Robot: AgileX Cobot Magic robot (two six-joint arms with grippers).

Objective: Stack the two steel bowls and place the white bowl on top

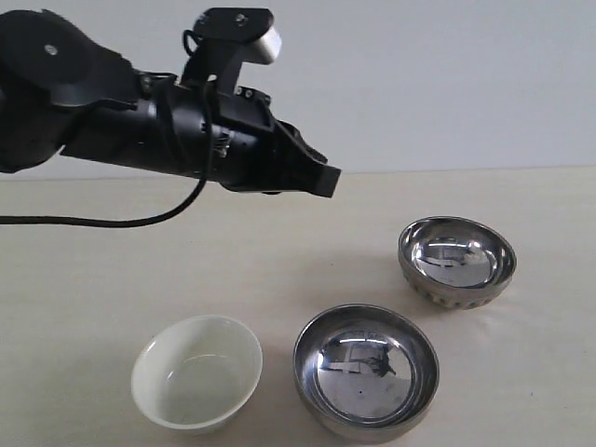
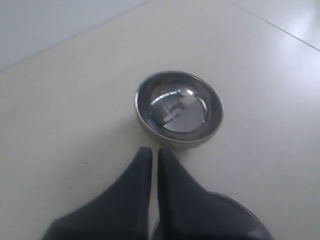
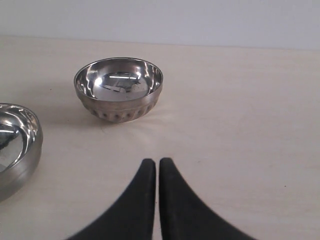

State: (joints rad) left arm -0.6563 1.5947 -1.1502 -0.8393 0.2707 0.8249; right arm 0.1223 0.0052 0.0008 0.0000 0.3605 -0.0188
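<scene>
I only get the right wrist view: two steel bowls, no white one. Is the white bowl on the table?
Observer: Yes, the white bowl stands upright beside the smooth steel bowl, not touching it.
Operator: And the left gripper?
Observer: The left gripper hangs shut above the table, holding nothing.
Operator: Anything inside the smooth steel bowl?
Observer: No, it is empty.

A smooth, pale cream tabletop (image 1: 279, 251) with a faint grain fills the lower part of the scene and runs back to a plain, pale grey-blue wall (image 1: 447, 84). Soft, even light leaves a mild sheen on the surface and only faint shadows.
</scene>
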